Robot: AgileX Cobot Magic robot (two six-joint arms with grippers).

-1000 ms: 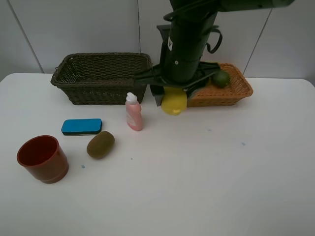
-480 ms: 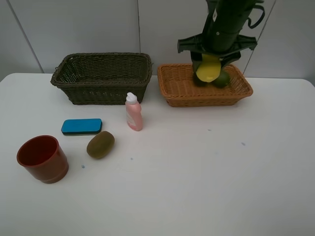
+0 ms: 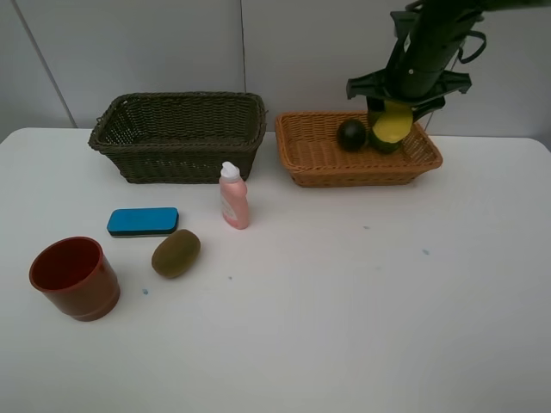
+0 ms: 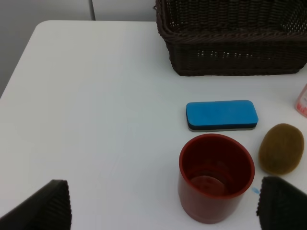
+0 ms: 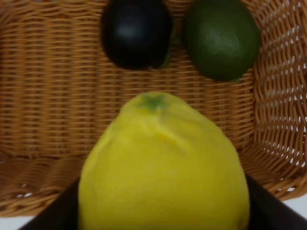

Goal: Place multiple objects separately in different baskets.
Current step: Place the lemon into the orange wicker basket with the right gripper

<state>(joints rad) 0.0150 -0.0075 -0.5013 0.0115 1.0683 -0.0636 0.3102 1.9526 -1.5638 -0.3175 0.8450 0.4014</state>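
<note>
Right hand: the right hand (image 3: 396, 114) is clenched on the lemon (image 5: 163, 167), one finger on each flank, and nothing else is in it.
Lemon's place: it hangs over the far right end of the tan basket (image 3: 318, 159), above the weave and near the lime (image 5: 220, 38) and mangosteen (image 5: 136, 31) lying inside.
Lemon's handling: probably firm, fairly weighty for its size, with a waxy, pebbled skin. Gripped across its widest part, as here, it should sit steady. Its rounded shape means it may roll once let go.
Release: a low drop looks safest, onto bare weave beside the other two fruits rather than on top of them.
Left hand: the left hand (image 4: 163, 206) is spread wide and holds nothing. The cup (image 4: 216, 175) shows between its fingers in the wrist view, but the hand's height above it cannot be told.
On the bench: on the bench (image 3: 344, 301) lie the eraser (image 3: 143, 221), kiwi (image 3: 176, 253) and bottle (image 3: 233, 198), all outside the dark basket (image 3: 172, 146).
Later grips: the kiwi is likely soft and wants a gentle squeeze across its short axis. The cup is stiff and light, so its rim wall would serve. The bottle is tall and may tip easily.
</note>
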